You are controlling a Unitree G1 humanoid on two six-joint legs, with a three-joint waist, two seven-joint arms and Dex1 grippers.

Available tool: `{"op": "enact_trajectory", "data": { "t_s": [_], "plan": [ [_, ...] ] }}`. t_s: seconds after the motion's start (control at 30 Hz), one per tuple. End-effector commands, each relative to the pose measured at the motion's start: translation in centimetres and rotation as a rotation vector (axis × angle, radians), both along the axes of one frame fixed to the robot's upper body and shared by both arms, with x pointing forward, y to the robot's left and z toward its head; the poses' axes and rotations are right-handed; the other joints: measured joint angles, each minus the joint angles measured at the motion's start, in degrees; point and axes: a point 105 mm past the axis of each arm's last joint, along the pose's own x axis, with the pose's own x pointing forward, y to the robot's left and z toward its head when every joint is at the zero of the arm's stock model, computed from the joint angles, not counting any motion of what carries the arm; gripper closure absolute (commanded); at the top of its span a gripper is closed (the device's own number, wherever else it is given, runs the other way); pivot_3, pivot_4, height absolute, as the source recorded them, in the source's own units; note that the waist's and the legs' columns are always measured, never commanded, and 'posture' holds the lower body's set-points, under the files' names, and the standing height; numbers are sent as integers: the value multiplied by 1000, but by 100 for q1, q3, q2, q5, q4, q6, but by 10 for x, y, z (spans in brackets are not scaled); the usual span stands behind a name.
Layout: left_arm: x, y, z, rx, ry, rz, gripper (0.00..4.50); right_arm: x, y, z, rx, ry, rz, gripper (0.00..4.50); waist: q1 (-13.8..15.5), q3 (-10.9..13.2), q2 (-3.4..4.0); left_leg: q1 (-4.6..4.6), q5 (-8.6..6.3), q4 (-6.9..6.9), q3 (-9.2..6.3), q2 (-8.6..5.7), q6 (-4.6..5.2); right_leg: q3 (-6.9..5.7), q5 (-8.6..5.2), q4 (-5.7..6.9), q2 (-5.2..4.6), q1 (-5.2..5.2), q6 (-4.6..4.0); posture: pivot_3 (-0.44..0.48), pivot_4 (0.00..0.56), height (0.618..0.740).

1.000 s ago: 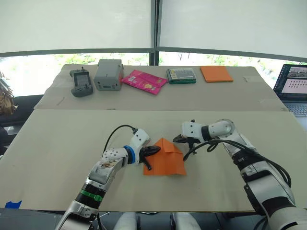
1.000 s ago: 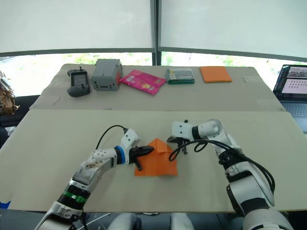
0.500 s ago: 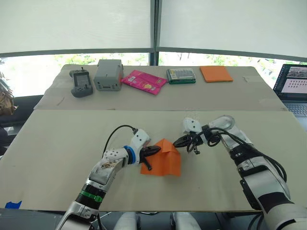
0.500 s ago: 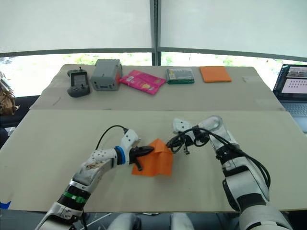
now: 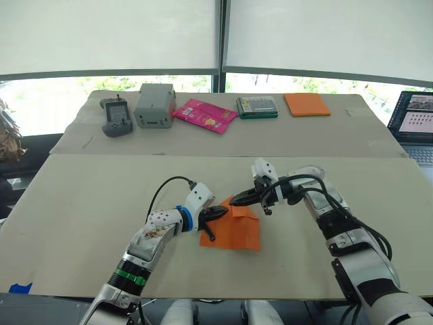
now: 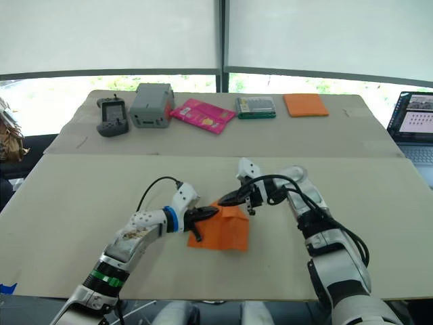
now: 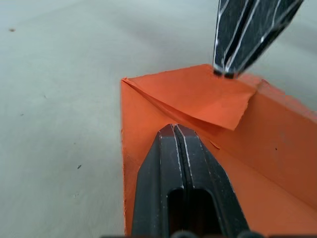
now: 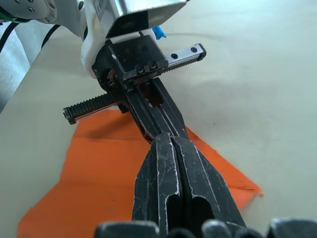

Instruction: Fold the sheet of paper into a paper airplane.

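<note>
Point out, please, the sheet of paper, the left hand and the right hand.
sheet of paper [image 5: 238, 230], left eye view, flat middle.
left hand [image 5: 220, 212], left eye view, between fingertips.
right hand [image 5: 235, 202], left eye view, between fingertips.

Matt creased orange sheet of paper [image 5: 233, 227] on smooth matt beige table [image 5: 81, 203].

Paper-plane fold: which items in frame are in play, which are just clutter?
In play:
sheet of paper, partly folded
left gripper, shut, on the paper
right gripper, shut, at its folded flap

Clutter, far table:
handheld controller
grey box
pink packet
green box
orange pad
laptop
</note>
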Motion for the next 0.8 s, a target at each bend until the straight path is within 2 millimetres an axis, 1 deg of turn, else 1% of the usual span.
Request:
{"op": "enact_trajectory", "data": {
  "t_s": [0.03,0.13,0.23,0.3,0.37,0.53,0.67,0.8],
  "plan": [
    [-6,6,-26,66,84,15,4473,6,1,9,30,-61,-45,4500,-2,0,0,0,0,0,0,0,0,0,0,0,0,0,0,0,150,740],
    [-6,6,-26,74,79,5,4473,21,-14,16,2,-145,-126,4500,4,0,0,0,0,0,0,0,0,-3,0,0,2,0,0,0,150,740],
    [-6,6,-26,76,78,3,4473,30,-26,23,-43,-211,-161,4500,8,0,0,-1,0,1,2,-4,0,-4,0,-2,0,1,0,0,150,740],
    [-6,6,-26,77,78,-1,4473,31,-37,19,-135,-253,-144,4500,5,0,0,0,0,1,3,-5,0,-4,0,-3,-1,1,0,0,150,740],
    [-6,5,-25,78,76,-6,4473,29,-43,12,-203,-263,-111,4500,3,0,0,0,0,0,5,-5,0,-4,0,-3,2,1,0,0,150,740],
    [-6,3,-25,82,69,-15,4473,21,-41,-3,-266,-251,-26,4500,-3,0,0,3,1,1,6,-1,1,-3,0,-2,11,5,1,0,150,740],
    [-5,3,-24,82,68,-17,4473,21,-37,-17,-321,-272,9,4500,6,0,0,2,1,3,5,-2,1,-3,0,-2,9,5,1,0,150,740],
    [-5,3,-24,83,68,-14,4473,18,-36,-19,-312,-234,40,4500,2,0,0,8,1,4,7,-1,1,-3,0,-3,8,11,1,0,150,740]
  ]
}}
